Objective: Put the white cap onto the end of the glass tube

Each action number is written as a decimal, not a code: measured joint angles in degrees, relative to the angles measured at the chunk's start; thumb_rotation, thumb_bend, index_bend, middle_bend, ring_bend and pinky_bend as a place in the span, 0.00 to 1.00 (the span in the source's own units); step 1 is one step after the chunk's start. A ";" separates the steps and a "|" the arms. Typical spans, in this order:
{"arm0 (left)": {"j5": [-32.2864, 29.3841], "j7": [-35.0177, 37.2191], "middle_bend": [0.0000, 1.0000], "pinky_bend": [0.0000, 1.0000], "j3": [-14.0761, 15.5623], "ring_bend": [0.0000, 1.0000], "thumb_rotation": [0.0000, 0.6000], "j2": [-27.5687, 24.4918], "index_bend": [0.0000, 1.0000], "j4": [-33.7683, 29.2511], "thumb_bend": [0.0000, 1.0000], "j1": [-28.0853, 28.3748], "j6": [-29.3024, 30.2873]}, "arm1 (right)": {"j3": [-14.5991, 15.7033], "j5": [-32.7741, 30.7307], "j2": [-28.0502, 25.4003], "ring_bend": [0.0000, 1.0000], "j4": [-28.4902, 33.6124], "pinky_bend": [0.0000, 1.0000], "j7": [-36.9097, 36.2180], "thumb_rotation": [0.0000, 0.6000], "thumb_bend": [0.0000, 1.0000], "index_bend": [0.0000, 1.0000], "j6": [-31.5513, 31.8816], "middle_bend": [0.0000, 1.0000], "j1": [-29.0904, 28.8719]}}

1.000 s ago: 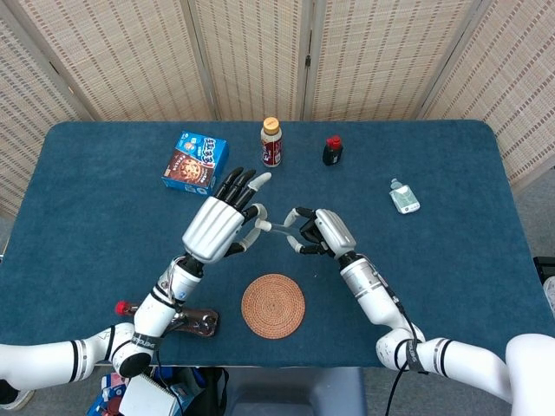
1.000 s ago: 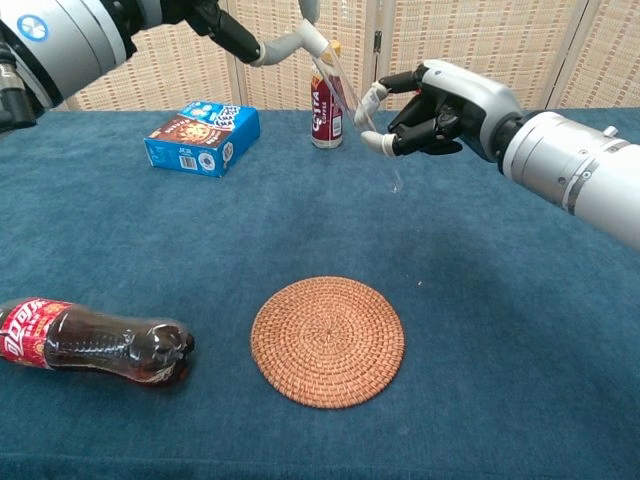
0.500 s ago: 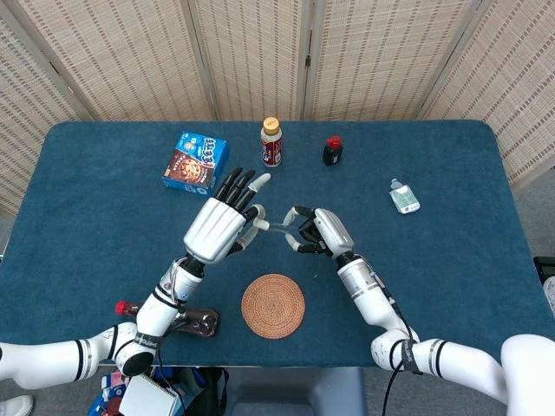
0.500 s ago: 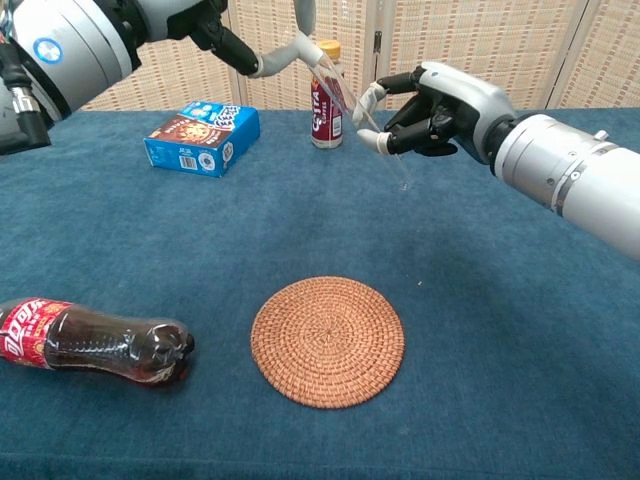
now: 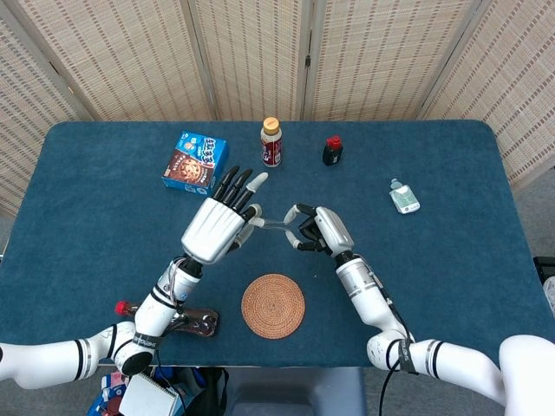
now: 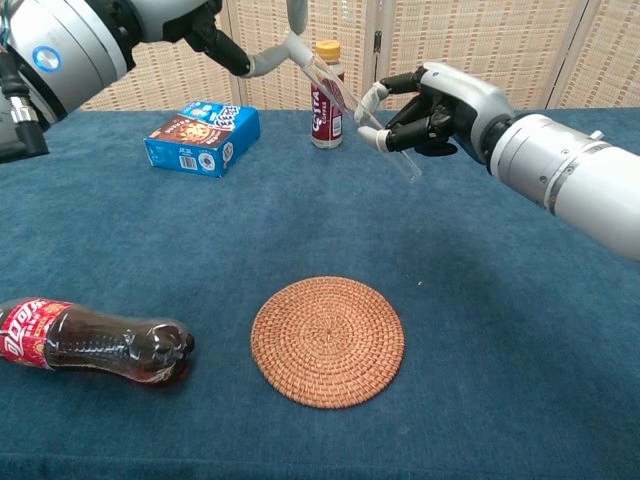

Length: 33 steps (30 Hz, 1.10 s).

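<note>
The clear glass tube hangs slanted above the table's middle, its upper end toward my left hand and its lower end free at the right. My right hand pinches the tube near its middle; in the head view the right hand sits right of the tube. My left hand has its long fingers spread, while its thumb and one finger close at the tube's upper end. The white cap is pinched there and visible at the left hand's fingertips.
A woven coaster lies below the hands. A cola bottle lies at the front left. A blue cookie box, a coffee bottle, a small red-capped dark bottle and a small clear bottle stand further back.
The tube has tipped flatter, its free lower end swinging up and to the right. My left hand has shifted slightly left at the tube's upper end. The right hand has barely moved.
</note>
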State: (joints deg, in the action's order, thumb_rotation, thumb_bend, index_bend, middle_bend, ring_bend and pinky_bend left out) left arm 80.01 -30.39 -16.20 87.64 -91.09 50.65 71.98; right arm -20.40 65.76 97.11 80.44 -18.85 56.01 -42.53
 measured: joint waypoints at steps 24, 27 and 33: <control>-0.12 -2.51 0.08 0.00 -0.11 0.00 1.00 1.19 0.58 -0.28 0.46 -0.27 0.05 | -1.49 -1.07 2.89 1.00 -0.11 1.00 1.10 1.00 0.62 0.91 0.75 1.00 -0.53; -0.33 -2.51 0.08 0.00 -0.22 0.00 1.00 1.39 0.58 -0.35 0.46 -0.20 -0.11 | -1.64 -1.02 3.14 1.00 -0.33 1.00 0.95 1.00 0.63 0.91 0.81 1.00 -0.58; -0.40 -2.49 0.08 0.00 -0.24 0.00 1.00 1.53 0.56 -0.22 0.46 -0.15 -0.34 | -1.74 -0.90 3.27 1.00 -0.61 1.00 0.94 1.00 0.64 0.91 0.69 1.00 -0.64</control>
State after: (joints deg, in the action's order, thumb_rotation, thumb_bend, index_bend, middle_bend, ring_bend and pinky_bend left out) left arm 79.61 -32.88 -16.43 89.17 -91.31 50.49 71.64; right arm -22.14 64.86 100.38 79.83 -17.91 56.70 -43.17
